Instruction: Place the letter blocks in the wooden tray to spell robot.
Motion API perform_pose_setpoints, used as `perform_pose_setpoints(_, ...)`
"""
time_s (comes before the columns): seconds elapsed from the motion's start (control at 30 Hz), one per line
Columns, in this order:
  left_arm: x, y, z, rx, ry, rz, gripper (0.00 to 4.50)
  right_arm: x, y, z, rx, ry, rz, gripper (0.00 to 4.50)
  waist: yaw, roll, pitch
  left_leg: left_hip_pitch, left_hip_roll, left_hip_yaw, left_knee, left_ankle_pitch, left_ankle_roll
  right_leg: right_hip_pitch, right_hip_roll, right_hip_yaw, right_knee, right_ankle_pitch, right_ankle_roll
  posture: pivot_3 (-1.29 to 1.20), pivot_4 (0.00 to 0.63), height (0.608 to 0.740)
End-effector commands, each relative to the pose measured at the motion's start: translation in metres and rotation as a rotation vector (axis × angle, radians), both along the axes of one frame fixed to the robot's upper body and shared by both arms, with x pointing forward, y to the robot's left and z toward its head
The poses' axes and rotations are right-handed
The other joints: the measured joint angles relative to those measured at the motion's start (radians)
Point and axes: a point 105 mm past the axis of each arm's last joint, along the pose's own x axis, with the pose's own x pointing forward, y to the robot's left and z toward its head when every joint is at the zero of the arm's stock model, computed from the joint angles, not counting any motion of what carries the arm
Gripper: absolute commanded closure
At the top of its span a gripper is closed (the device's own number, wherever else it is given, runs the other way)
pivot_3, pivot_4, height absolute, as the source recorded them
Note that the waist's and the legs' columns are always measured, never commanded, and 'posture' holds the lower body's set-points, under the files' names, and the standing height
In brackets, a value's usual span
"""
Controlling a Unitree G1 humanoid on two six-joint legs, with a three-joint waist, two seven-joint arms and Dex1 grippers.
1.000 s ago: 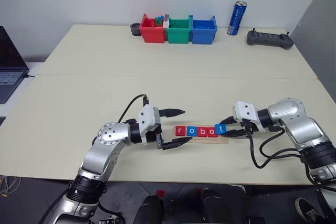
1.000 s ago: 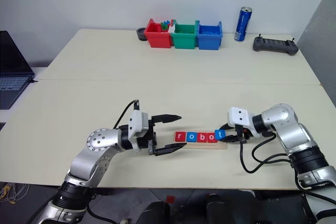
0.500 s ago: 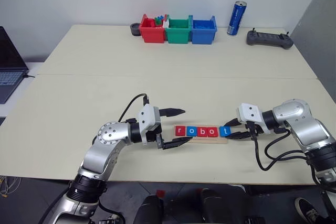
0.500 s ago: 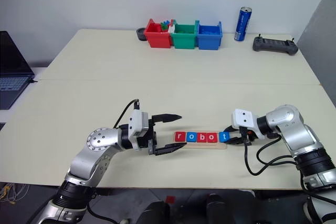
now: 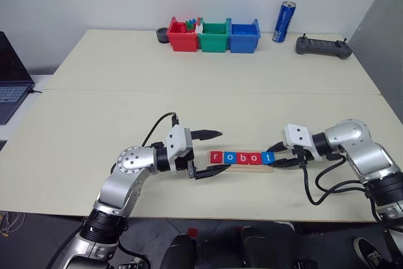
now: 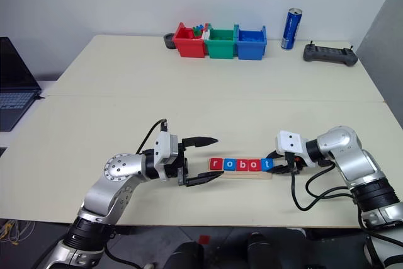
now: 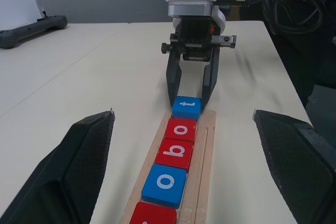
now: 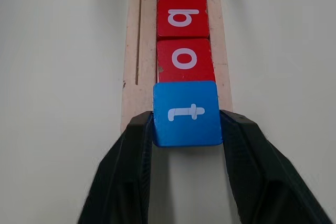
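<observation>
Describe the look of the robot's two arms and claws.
Both arms are silver-grey metal with round joints and black segments. Each ends in a white boxy wrist block carrying a claw of two tapered black fingers: left claw, right claw. Black cables loop along both arms.

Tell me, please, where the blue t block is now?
The blue t block sits at the wooden tray's right end, beside the red o block, between the right end effector's fingers.

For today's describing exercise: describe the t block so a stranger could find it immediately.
Find the wooden tray near the table's front edge, between the two grippers. The t block is the blue tile at its end, between the right gripper's fingers; its neighbour is a red o.
</observation>
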Motion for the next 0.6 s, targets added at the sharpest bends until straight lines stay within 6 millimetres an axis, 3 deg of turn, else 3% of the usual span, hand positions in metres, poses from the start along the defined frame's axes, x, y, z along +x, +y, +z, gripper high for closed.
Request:
perform_pose_setpoints(0.03, -0.001, -0.001, 0.008, -0.013, -0.039, -0.011, 0.00, 0.002, 0.002, 0.009, 0.007, -0.032, 0.012, 1.26, 0.000, 0.000, 0.000, 0.000, 0.000, 0.000, 0.000, 0.000, 0.000, 0.000, 0.000, 0.000, 0.000, 0.000, 0.000, 0.00, 0.150, 0.740)
perform_pose_setpoints(0.17, -0.001, -0.001, 0.008, -0.011, -0.039, -0.011, 0.00, 0.002, 0.003, 0.012, 0.018, -0.031, 0.008, 0.01, 0.000, 0.000, 0.000, 0.000, 0.000, 0.000, 0.000, 0.000, 0.000, 0.000, 0.000, 0.000, 0.000, 0.000, 0.000, 0.00, 0.150, 0.740)
perform_pose_setpoints(0.37, -0.001, -0.001, 0.008, -0.011, -0.038, -0.011, 0.00, 0.003, 0.000, 0.023, 0.055, -0.027, -0.027, 0.01, 0.000, 0.000, 0.000, 0.000, 0.000, 0.000, 0.000, 0.000, 0.000, 0.000, 0.000, 0.000, 0.000, 0.000, 0.000, 0.00, 0.150, 0.740)
perform_pose_setpoints(0.6, -0.001, 0.000, 0.008, -0.009, -0.037, -0.012, 0.00, -0.002, -0.024, 0.034, 0.042, -0.034, -0.091, 0.01, 0.003, 0.000, 0.000, 0.000, 0.000, 0.000, 0.000, 0.000, 0.000, 0.000, 0.000, 0.000, 0.000, 0.000, 0.000, 0.00, 0.150, 0.740)
